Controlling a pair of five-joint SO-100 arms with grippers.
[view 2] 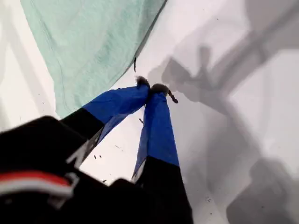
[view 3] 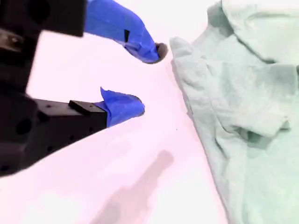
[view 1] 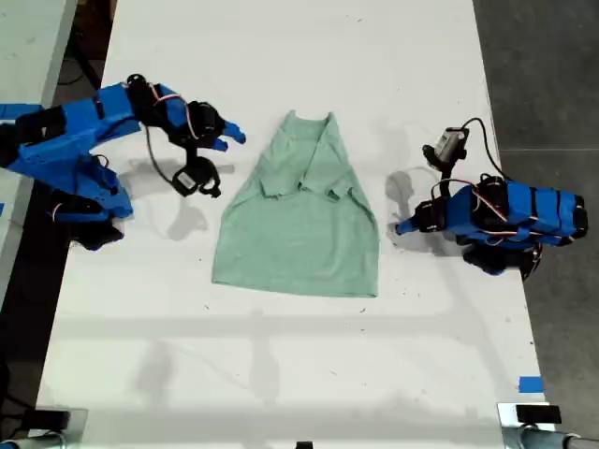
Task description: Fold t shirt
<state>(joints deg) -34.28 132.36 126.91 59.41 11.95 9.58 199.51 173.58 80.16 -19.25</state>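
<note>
Pale green t shirt (view 1: 298, 213), sleeves folded inward, lies on a white bench (view 1: 281, 355). Wrist views alone show my first gripper (view 2: 150, 88) clenched empty, my second gripper (view 3: 148, 79) released.

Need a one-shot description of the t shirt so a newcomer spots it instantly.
Start from the long white table running through the exterior view; two blue arms sit at its side edges. Midway between them lies the t shirt, flat, with both sleeves folded inward over its chest. It is the only cloth and the only pale mint-green thing there.
</note>
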